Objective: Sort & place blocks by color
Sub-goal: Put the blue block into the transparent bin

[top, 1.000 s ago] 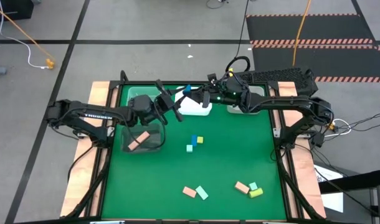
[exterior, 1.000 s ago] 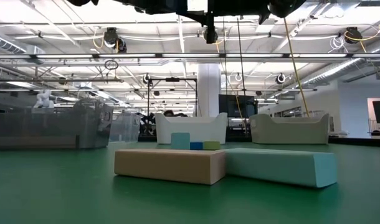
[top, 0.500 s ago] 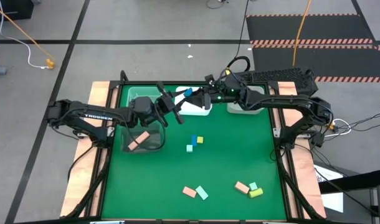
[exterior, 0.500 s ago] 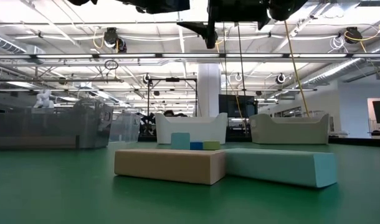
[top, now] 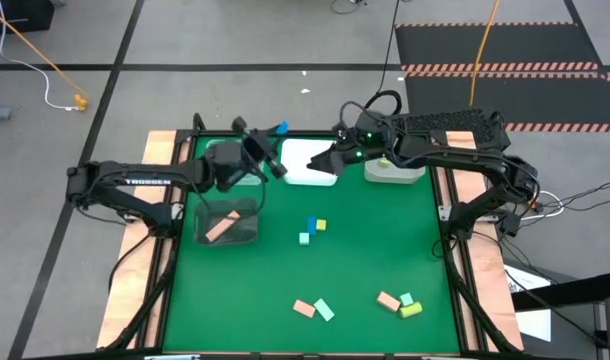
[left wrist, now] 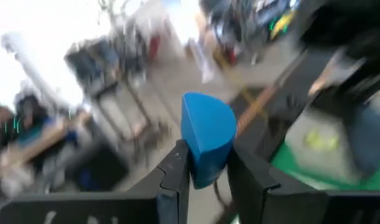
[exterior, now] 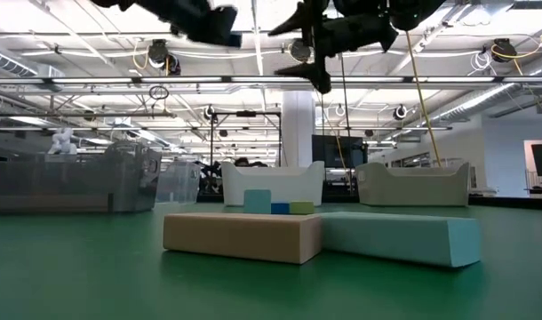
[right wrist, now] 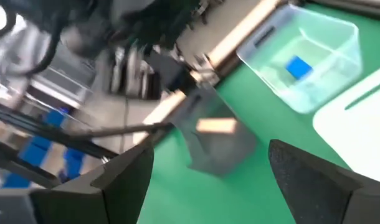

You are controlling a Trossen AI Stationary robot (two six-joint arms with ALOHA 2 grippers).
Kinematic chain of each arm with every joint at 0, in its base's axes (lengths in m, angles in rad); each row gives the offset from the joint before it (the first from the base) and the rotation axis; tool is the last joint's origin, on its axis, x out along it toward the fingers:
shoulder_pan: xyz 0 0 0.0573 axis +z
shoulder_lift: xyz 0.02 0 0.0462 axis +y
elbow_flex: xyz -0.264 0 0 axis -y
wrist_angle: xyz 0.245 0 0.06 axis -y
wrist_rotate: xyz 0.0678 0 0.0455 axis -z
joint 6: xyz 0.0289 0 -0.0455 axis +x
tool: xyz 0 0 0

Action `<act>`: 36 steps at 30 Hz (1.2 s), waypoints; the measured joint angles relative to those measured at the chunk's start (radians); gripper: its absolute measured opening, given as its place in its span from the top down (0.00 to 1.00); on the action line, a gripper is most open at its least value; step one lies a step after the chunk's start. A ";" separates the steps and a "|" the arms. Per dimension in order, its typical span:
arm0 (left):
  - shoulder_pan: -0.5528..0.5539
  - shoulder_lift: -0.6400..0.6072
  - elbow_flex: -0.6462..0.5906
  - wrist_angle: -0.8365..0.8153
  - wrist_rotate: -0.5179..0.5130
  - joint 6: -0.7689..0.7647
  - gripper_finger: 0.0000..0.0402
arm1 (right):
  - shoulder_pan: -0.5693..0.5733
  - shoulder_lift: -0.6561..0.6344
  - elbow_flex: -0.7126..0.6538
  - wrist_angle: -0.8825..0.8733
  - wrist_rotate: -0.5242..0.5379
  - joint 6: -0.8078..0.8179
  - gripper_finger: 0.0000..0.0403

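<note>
Since handing off, my right gripper (top: 328,163) gapes empty while my left gripper (top: 270,152) pinches the blue block (left wrist: 205,137), which may slip mid-swing.

My left gripper (top: 275,148) sat raised in the upper middle of the overhead frame, clamped on a blue block (left wrist: 206,134). My right gripper (top: 323,163), just right of it, stood spread wide.

Green surface (top: 365,260) bearing clear bins (top: 230,222) at left and white bins (top: 307,160) along far edge
</note>
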 joint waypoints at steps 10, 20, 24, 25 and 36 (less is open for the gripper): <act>0.174 -0.048 0.000 -0.747 0.131 -0.514 0.80 | 0.016 0.001 0.000 -0.261 0.057 -0.255 0.24; 0.268 -0.035 -0.002 -1.110 0.200 -0.706 0.80 | 0.123 0.001 -0.137 -0.237 0.273 -0.437 0.24; 0.304 -0.035 -0.001 -1.112 0.247 -0.722 0.80 | 0.164 0.001 -0.237 -0.089 0.320 -0.442 0.24; 0.309 -0.035 -0.001 -1.110 0.271 -0.727 0.80 | 0.175 0.001 -0.263 -0.036 0.320 -0.442 0.24; 0.355 -0.035 -0.001 -1.113 0.296 -0.862 0.67 | 0.292 0.001 -0.487 0.314 0.459 -0.449 0.24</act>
